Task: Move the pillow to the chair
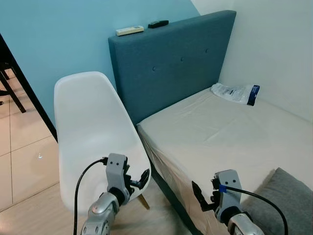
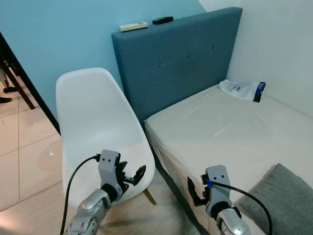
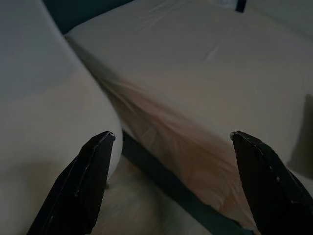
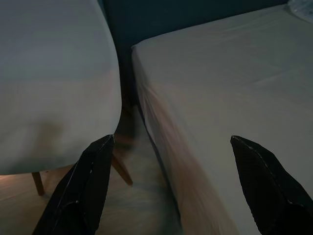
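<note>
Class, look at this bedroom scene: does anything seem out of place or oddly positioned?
Two things stand out. Two remotes, one white and one black, lie balanced on the narrow top edge of the headboard. And a clear plastic packet lies on the sheeted mattress near the wall. Nothing looks spilled or damaged.

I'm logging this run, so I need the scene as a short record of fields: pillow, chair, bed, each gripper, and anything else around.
pillow: grey pillow on the bed's near right corner, untouched
chair: white chair left of the bed, seat bare
bed: bed with beige sheet, blue headboard
left gripper: left gripper open, in front of the chair, holding nothing
right gripper: right gripper open, at the bed's near edge, holding nothing
other: plastic packet on the bed's far side; two remotes atop the headboard
</note>
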Available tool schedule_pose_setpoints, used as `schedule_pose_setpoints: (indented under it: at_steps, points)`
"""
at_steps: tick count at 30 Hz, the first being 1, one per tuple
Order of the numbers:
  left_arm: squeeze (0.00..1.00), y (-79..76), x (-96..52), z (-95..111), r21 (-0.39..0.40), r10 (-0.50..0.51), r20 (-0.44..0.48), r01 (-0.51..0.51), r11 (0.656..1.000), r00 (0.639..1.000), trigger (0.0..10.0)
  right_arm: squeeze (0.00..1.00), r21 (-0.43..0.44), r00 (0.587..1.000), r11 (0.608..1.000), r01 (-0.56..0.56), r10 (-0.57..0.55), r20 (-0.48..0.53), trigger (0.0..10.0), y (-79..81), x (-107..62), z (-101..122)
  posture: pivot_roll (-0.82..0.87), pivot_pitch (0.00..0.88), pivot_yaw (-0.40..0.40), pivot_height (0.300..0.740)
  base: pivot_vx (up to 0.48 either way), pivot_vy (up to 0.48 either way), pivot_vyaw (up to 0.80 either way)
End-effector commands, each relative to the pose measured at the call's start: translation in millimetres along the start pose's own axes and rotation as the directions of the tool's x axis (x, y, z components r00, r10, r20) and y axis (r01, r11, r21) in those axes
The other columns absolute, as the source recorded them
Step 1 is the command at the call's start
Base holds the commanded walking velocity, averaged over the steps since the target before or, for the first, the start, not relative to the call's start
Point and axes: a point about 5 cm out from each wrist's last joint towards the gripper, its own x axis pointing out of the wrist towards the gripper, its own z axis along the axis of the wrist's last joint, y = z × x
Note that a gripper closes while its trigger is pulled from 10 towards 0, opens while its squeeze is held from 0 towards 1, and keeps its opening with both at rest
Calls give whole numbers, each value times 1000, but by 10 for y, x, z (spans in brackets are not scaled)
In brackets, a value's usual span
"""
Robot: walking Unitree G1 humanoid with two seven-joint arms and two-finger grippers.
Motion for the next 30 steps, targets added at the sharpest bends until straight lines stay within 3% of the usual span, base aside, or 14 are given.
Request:
schedule_pose_setpoints:
  at_steps: [1, 8, 9, 15, 22, 30]
  points:
    - [0, 64, -57, -80, 3, 37, -24, -37, 999, 999, 10000, 0, 5, 1000, 1000, 10, -10, -14, 10000, -34, -6, -27, -73, 43, 11, 740, 0, 0, 0]
    - [0, 320, -183, -110, 38, 168, -34, -167, 985, 985, 10000, 0, 8, 1000, 1000, 15, -14, -10, 10000, -73, 43, -8, -54, 34, 4, 740, 0, 0, 0]
    - [0, 438, -221, -78, 50, 225, -23, -223, 973, 974, 10000, 0, 9, 1000, 1000, 12, -12, 6, 10000, -88, 69, 50, -48, 39, 2, 740, 0, 0, 0]
    - [0, 631, -249, 13, 64, 321, 7, -321, 945, 947, 10000, 0, 27, 997, 1000, -14, 12, 71, 10000, -106, 141, 282, -48, 47, -1, 740, 0, 0, 0]
    - [0, 651, -216, 61, 67, 361, 27, -362, 930, 932, 10000, 0, 7, 989, 996, -84, 82, 120, 10000, -6, 175, 462, -46, 60, -6, 740, 0, 0, 0]
    - [0, 630, -198, 61, 44, 388, 41, -390, 920, 921, 10000, 0, 20, 990, 994, -109, 106, 96, 10000, 70, 224, 416, -37, 58, -12, 740, 0, 0, 0]
